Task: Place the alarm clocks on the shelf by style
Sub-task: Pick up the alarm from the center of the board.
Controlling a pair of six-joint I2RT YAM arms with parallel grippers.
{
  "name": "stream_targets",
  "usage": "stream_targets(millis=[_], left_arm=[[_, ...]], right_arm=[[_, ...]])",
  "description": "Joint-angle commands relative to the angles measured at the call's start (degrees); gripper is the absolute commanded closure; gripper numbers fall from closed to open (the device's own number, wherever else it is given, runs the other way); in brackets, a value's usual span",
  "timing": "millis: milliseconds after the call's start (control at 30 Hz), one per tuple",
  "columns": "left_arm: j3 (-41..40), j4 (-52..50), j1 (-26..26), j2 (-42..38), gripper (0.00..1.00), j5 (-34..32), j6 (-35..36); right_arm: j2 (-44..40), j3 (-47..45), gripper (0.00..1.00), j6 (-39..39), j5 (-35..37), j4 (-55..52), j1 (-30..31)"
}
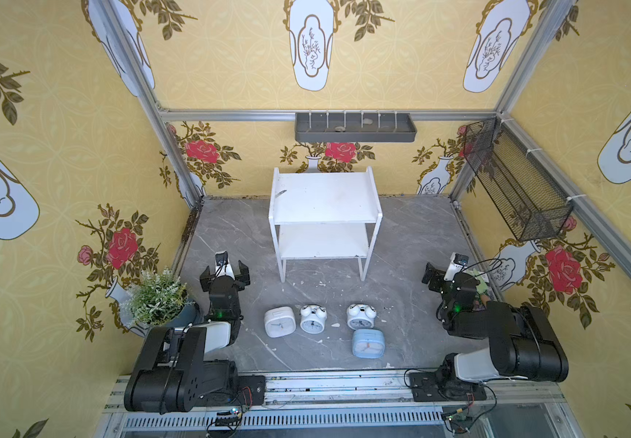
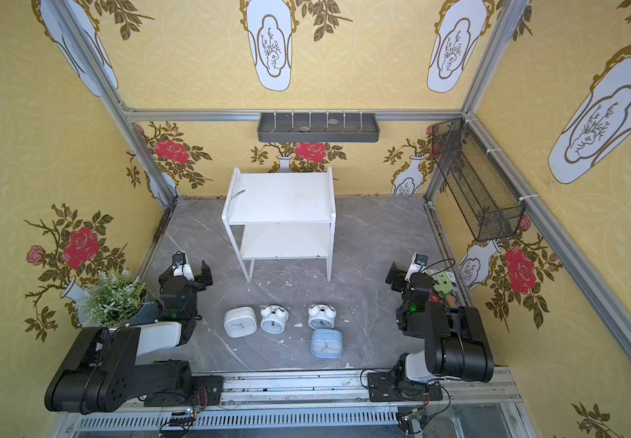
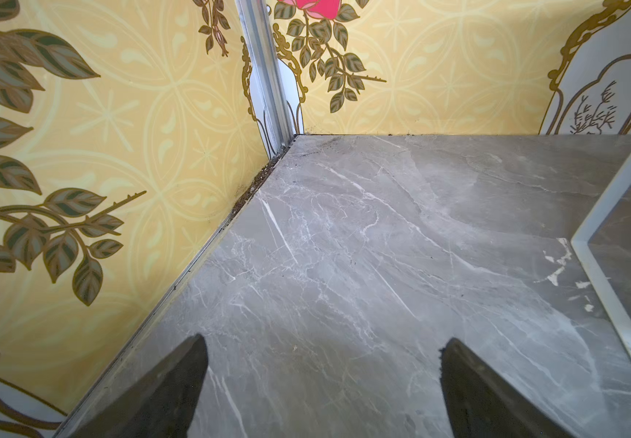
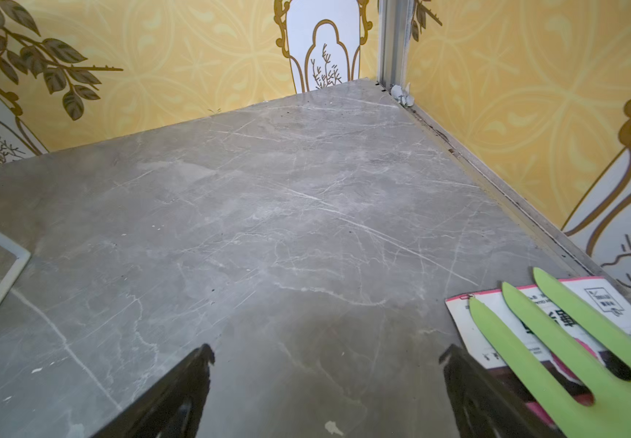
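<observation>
The alarm clocks stand upright on the grey floor near the front, in both top views. A white rounded-square clock (image 1: 279,322) (image 2: 240,322) is leftmost, and a white twin-bell clock (image 1: 313,319) (image 2: 274,319) stands beside it. A second twin-bell clock (image 1: 361,316) (image 2: 321,316) is further right, with a light blue rounded-square clock (image 1: 368,343) (image 2: 326,343) just in front of it. Behind them stands the white two-tier shelf (image 1: 323,197) (image 2: 281,197), both boards bare. My left gripper (image 1: 225,271) (image 2: 186,273) (image 3: 324,339) hovers open left of the shelf. My right gripper (image 1: 448,271) (image 2: 412,271) (image 4: 328,348) is open at the right.
A potted plant (image 1: 158,295) stands at the left wall beside my left arm. A green fork-shaped piece on a printed card (image 4: 571,360) lies by the right wall near my right gripper. A grey tray (image 1: 355,127) and a black mesh basket (image 1: 514,182) hang on the walls.
</observation>
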Motion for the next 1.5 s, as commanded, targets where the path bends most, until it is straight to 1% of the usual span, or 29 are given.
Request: stream_targets(millis=[0, 500, 533, 600, 700, 967, 1033, 1067, 1100, 1133, 1167, 1200, 1233, 1267, 1300, 1333, 1367, 1400, 1433, 1467], left_arm=[[-0.27, 1.71, 0.03, -0.01, 0.01, -0.06, 0.25], [-0.31, 1.78, 0.04, 0.08, 0.01, -0.19, 0.27], [-0.51, 2.09, -0.18, -0.09, 0.00, -0.46, 0.42], [-1.44, 5.21, -2.63, 0.53, 0.01, -3.03, 2.26], [-2.47, 10.67, -2.91, 2.66, 0.01, -2.77, 3.74], [-2.31, 9.68, -2.78, 2.34, 0.01, -2.79, 3.35], [0.16, -0.98, 2.50, -0.99, 0.01, 4.37, -0.59], [0.89, -6.13, 4.39, -3.46, 0.01, 7.91, -2.66], [0.97, -6.63, 5.28, -3.81, 0.01, 9.37, -3.23], [1.18, -6.94, 5.24, -4.17, 0.01, 9.73, -2.95], [2.43, -8.89, 4.16, -5.56, 0.01, 8.32, -1.65], [5.87, -14.25, 2.95, -7.16, 0.01, 1.15, -1.71], [10.03, -23.73, 3.19, -9.22, 0.01, -0.88, -3.31], [14.20, -33.50, 3.77, -11.88, 0.01, 0.01, -3.18], [16.49, -36.90, 3.49, -14.08, 0.01, -1.52, -2.30], [17.50, -38.23, 2.73, -15.97, 0.01, -4.47, -2.81], [19.46, -42.93, 1.73, -18.63, 0.01, -6.66, -5.34], [22.19, -50.00, 0.94, -21.33, 0.01, -6.21, -8.70], [24.13, -54.96, 0.37, -23.28, 0.01, -5.05, -11.69], [26.23, -60.28, -0.65, -25.42, 0.01, -3.33, -16.01]], right_arm=[[-0.05, -0.07, 0.02, -0.70, -0.66, 2.75, 0.09], [-0.06, 0.11, 0.03, -0.43, -1.68, 2.39, -0.49], [-0.06, 0.11, 0.02, -0.40, -1.68, 2.38, -0.50], [-0.06, 0.11, 0.03, -0.43, -1.68, 2.38, -0.49], [-0.04, 0.17, 0.02, -0.47, -1.63, 2.38, -0.53], [-0.06, 0.11, 0.02, -0.42, -1.68, 2.38, -0.49], [-0.23, 0.15, 0.02, -0.12, -1.46, 2.54, -0.78], [-0.89, 0.42, 0.02, 0.81, 0.65, 1.62, -0.71], [-3.18, 0.81, 0.02, 1.59, 4.16, -0.70, -0.48], [-6.97, 2.75, 0.02, 2.36, 6.86, -7.79, -0.11], [-11.67, 6.44, 0.02, 3.08, 8.09, -17.77, -0.02], [-15.73, 10.76, 0.02, 5.20, 9.26, -25.98, -0.09], [-19.14, 15.65, 0.02, 7.80, 10.49, -34.87, -0.10], [-22.07, 20.64, 0.02, 11.09, 10.38, -42.85, -0.10], [-23.72, 23.91, 0.02, 13.46, 10.45, -49.00, -0.18], [-24.46, 24.58, 0.02, 17.13, 12.12, -51.59, -0.16], [-24.81, 24.11, 0.03, 26.71, 17.02, -53.67, -0.69], [-24.97, 25.62, 0.02, 34.29, 14.95, -60.58, -3.31], [-24.69, 26.59, 0.02, 33.43, 7.00, -62.70, -6.99], [-23.93, 27.89, 0.02, 31.71, -1.08, -64.76, -9.33]])
